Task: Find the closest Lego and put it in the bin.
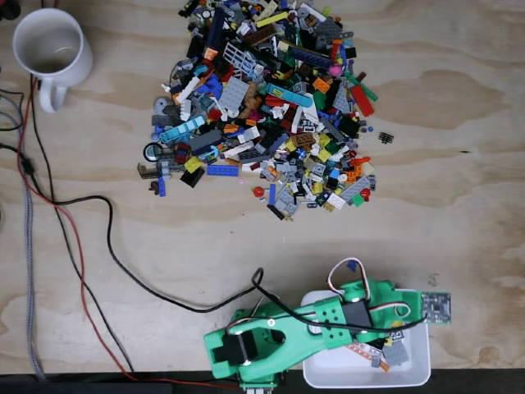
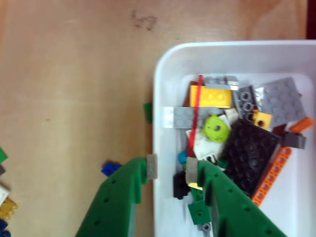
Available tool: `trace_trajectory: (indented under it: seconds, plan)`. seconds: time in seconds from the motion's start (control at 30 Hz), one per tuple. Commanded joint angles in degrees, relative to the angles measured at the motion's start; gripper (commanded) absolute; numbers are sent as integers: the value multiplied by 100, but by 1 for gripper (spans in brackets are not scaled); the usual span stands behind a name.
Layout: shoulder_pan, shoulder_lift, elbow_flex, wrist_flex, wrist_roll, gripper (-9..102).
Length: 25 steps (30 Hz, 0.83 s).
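The white bin (image 1: pixel 418 373) sits at the table's near right edge and holds several Lego pieces. In the wrist view the bin (image 2: pixel 237 49) shows a yellow brick (image 2: pixel 211 96), grey plates, a lime round piece (image 2: pixel 215 129), a black plate (image 2: pixel 249 148) and an orange beam (image 2: pixel 272 168). My green gripper (image 2: pixel 172 169) hangs open over the bin's left wall, one finger outside it and one inside, with nothing held between the pads. In the fixed view the gripper (image 1: pixel 392 305) is above the bin's far edge. The big Lego pile (image 1: pixel 262 107) lies at the far middle of the table.
A white mug (image 1: pixel 51 49) stands at the far left. Black and red cables (image 1: pixel 123 271) run across the left side toward the arm's base. A small circuit board (image 1: pixel 436 308) is mounted on the end of the arm. A blue piece (image 2: pixel 110 168) and a green piece (image 2: pixel 147 111) lie on the wood beside the bin.
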Motion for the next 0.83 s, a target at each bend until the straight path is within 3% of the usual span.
trace_trajectory:
  seconds: [0.0, 0.23, 0.37, 0.8]
  plan:
    - [-1951, 308, -422, -422, 53, 6]
    - [-4922, 123, -580, -123, 905, 5]
    - [-5933, -211, -571, -237, 1230, 5]
    - [-6855, -694, -483, -360, 1670, 5]
